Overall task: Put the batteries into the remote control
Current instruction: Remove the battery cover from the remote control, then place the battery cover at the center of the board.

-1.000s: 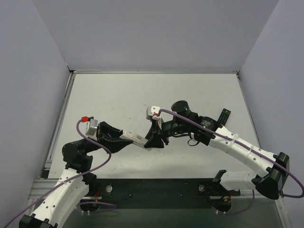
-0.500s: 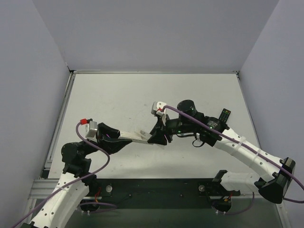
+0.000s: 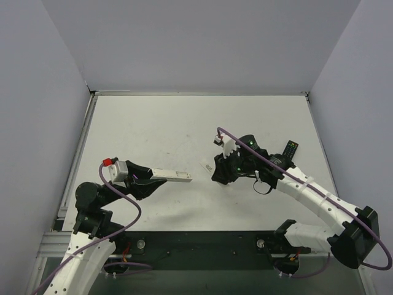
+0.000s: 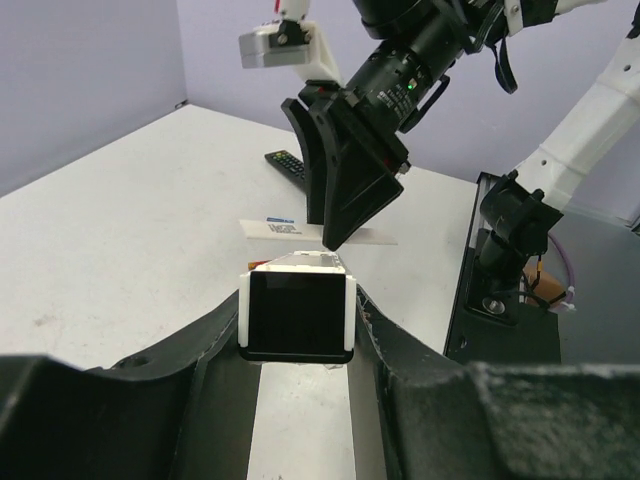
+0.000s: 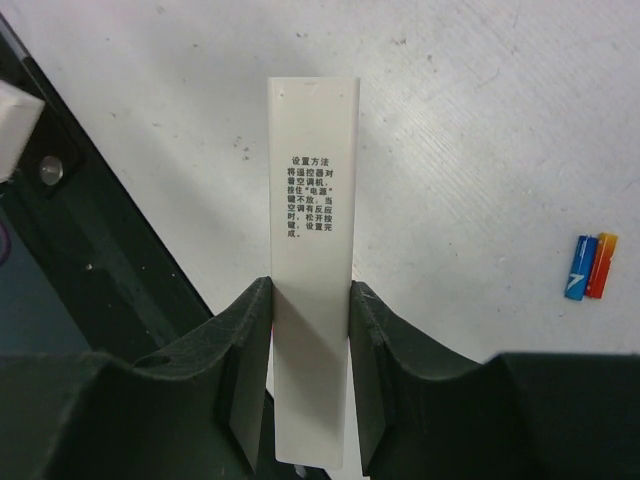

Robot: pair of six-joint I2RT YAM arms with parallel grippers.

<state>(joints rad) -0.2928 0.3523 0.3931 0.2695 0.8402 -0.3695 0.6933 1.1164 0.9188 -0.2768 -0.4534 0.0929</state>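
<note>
Within the left claw, the white remote control looks slim.

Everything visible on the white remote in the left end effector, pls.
The white remote is a slim flat bar, plastic by its look. The left end effector is shut on one end, gripping across its width. The other end juts out over the table, roughly level and seemingly clear of it. The left wrist view shows a dark rectangular patch framed in white at the gripped end. Nothing else touches it.
</note>
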